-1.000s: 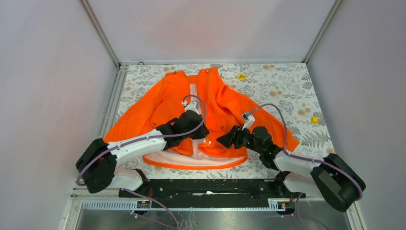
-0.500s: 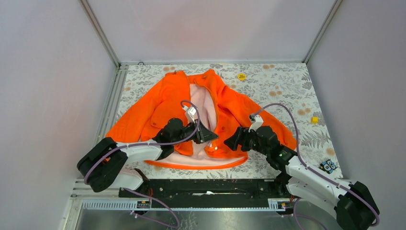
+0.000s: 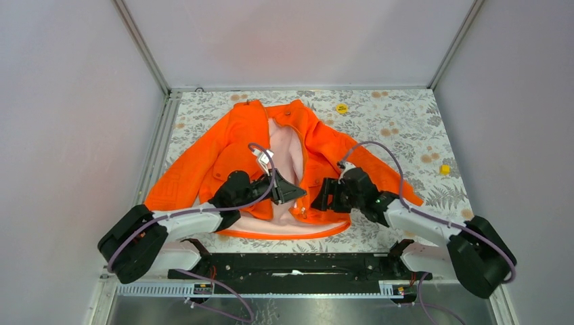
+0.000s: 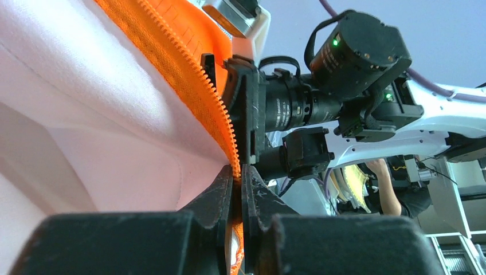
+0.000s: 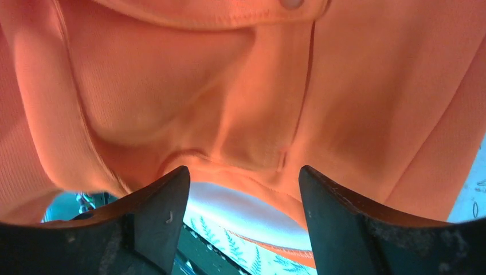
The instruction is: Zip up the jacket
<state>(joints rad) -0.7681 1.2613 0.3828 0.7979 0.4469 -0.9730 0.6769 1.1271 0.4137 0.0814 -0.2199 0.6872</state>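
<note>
The orange jacket (image 3: pixel 233 145) lies spread on the floral table, its front open and its white lining (image 3: pixel 288 149) showing. My left gripper (image 3: pixel 296 193) is over the lower front. In the left wrist view it (image 4: pixel 236 172) is shut on the orange zipper tape (image 4: pixel 192 77) of one front edge and holds it lifted off the lining. My right gripper (image 3: pixel 318 196) is open just right of it, over the right front panel near the hem. In the right wrist view its jaws (image 5: pixel 242 175) stand wide apart around nothing, with the orange pocket fabric (image 5: pixel 229 86) just beyond them.
A round yellow disc (image 3: pixel 342 107) lies at the back beside the collar. A small yellow cube (image 3: pixel 445 169) lies on the table at the right. Enclosure walls stand on three sides. A black rail (image 3: pixel 291 264) runs along the near edge.
The jacket front has been pulled open, baring the white lining. My left gripper drew the zipper edge slightly rightward and nearer. My right gripper moved a little toward the near edge.
</note>
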